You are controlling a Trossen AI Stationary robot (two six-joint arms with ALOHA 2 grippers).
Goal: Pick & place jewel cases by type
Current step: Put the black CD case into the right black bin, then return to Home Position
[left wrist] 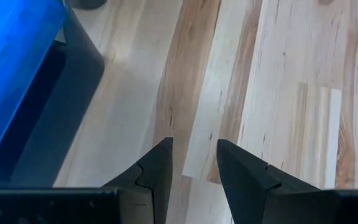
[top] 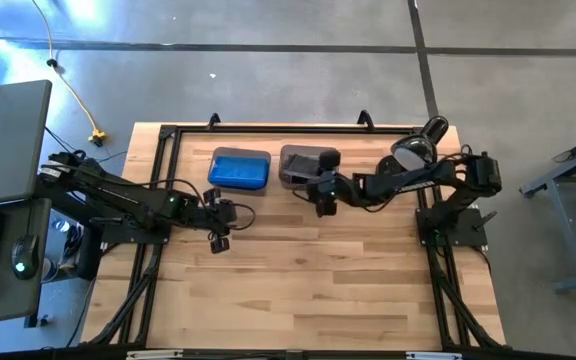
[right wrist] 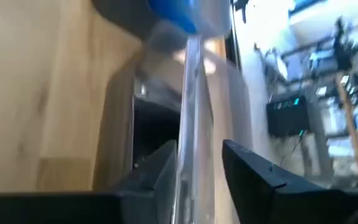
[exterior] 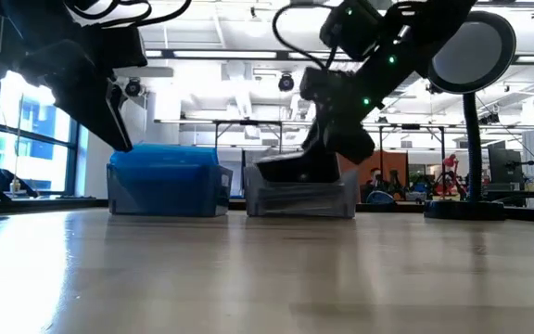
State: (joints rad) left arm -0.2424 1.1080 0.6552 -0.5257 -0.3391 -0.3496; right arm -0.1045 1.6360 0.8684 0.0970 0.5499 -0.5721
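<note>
A bin full of blue jewel cases (top: 240, 170) (exterior: 168, 181) stands near the table's far edge. To its right stands a grey bin (top: 294, 176) (exterior: 299, 199) with dark jewel cases in it. My right gripper (top: 325, 200) (right wrist: 199, 168) is at that bin's near right corner, part open around a thin case (right wrist: 190, 112). In the low view this case (exterior: 290, 171) shows as a dark slab just above the bin's rim. My left gripper (top: 218, 235) (left wrist: 194, 168) hovers over bare wood just near of the blue bin (left wrist: 11, 81), slightly open and holding nothing. My right gripper is letting go of the thin case between its two fingers, one on each side, at the edge (right wrist: 188, 177) nearest the wrist. The fingers lie along the case, which reaches forward from them over the grey bin. In the low view it lies nearly level, slightly tilted, at the bin's rim.
Bare wooden tabletop (top: 308, 280) spreads across the near half. A black frame rail (top: 288, 128) runs along the far edge behind the bins, and a round lamp on a stand (top: 413, 150) sits at the far right corner. A desk with a keyboard and mouse stands left of the table.
</note>
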